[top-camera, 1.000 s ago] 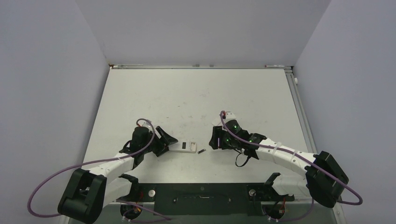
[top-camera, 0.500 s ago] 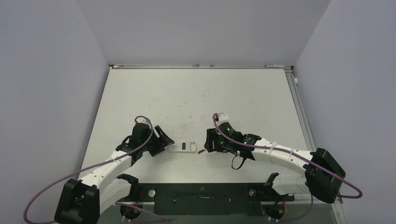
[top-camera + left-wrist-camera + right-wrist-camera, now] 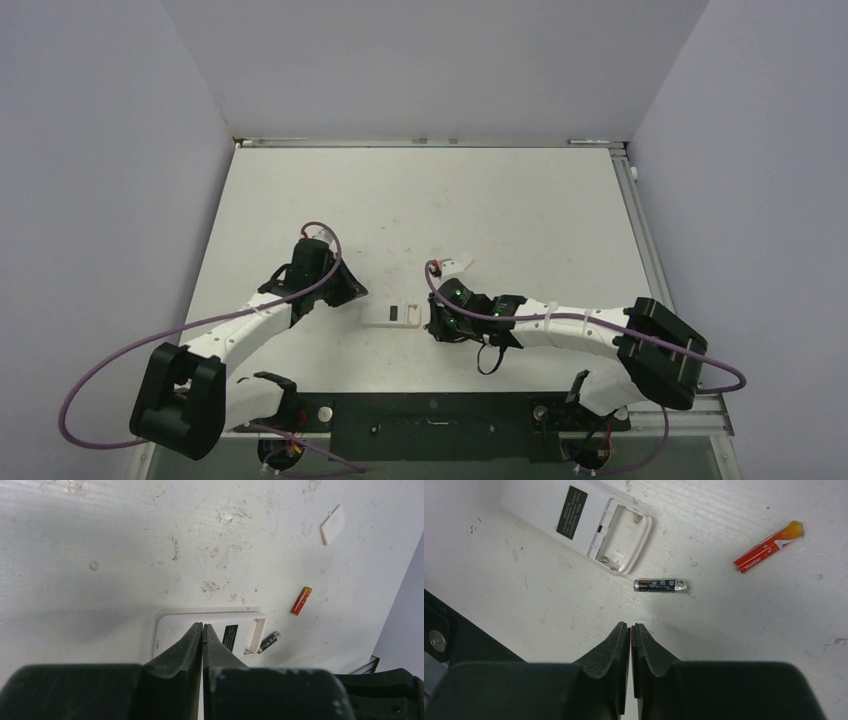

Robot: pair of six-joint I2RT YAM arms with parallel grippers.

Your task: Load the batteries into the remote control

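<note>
Where the remote control lies: back up on the white table, near its front middle, between the two grippers.
Long axis: left to right across the table, roughly along the near edge. The open, empty battery bay is at the end toward the right arm, and the dark label sits mid-body.
Dark battery: flat on the table just off the bay-end corner, with a thin gap showing in the right wrist view.
Reddish battery: farther out on the same side, well apart from the remote control, its orange tip pointing away from it.
Right gripper: fingers pressed together, holding nothing, tips over the table near the Dark battery.
Left gripper: fingers pressed together and empty, near the remote control's closed end.
Edges: a black base plate bounds the near side. A rail and grey walls close the far side and flanks.
Open room: a broad stretch of tabletop beyond the remote control, toward the far rail.
</note>
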